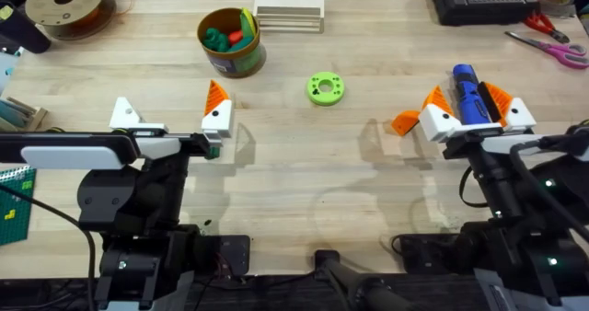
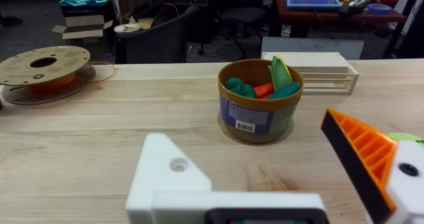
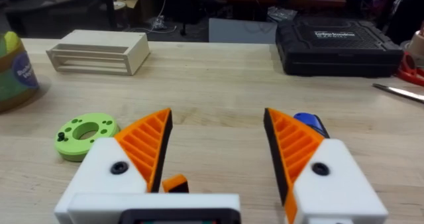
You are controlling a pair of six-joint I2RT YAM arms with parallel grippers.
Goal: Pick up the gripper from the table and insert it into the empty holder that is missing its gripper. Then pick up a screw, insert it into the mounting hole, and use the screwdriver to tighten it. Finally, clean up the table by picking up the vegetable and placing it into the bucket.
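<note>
Plainly, the gripper (image 1: 404, 122), a small orange ribbed wedge, lies loose on the worktop (image 1: 294, 182), just beside the right pincer (image 1: 477, 116) on its inner side, toward the middle of the bench. In the right wrist view a bit of it shows low between that pincer's own fingers (image 3: 142, 148). Its long axis looks to run roughly across the bench, though the wedge is too small to be sure.

The holder (image 1: 123, 114) missing its pad is the outer finger of the left pincer (image 1: 170, 118): bare white in the left wrist view, with an open mounting hole (image 2: 179, 164), while the other finger carries its orange pad (image 2: 361, 154). So the wedge sits well apart from the block it must enter, far across the bench, and the right arm is clearly the nearer one to fetch it.

Both pincers stand spread wide and pinch nothing. The screwdriver (image 1: 469, 95) lies lengthwise beyond the right pincer's outer finger, its blue body pointing away from the arm bases; whether it touches that finger I cannot tell.

Open wood stretches between the two arms. A green ring-shaped disc (image 1: 326, 88) sits near the middle, and the bucket (image 1: 230, 42) with toy vegetables inside stands beyond the left pincer. Scissors (image 1: 552, 46) lie near the far right edge.
</note>
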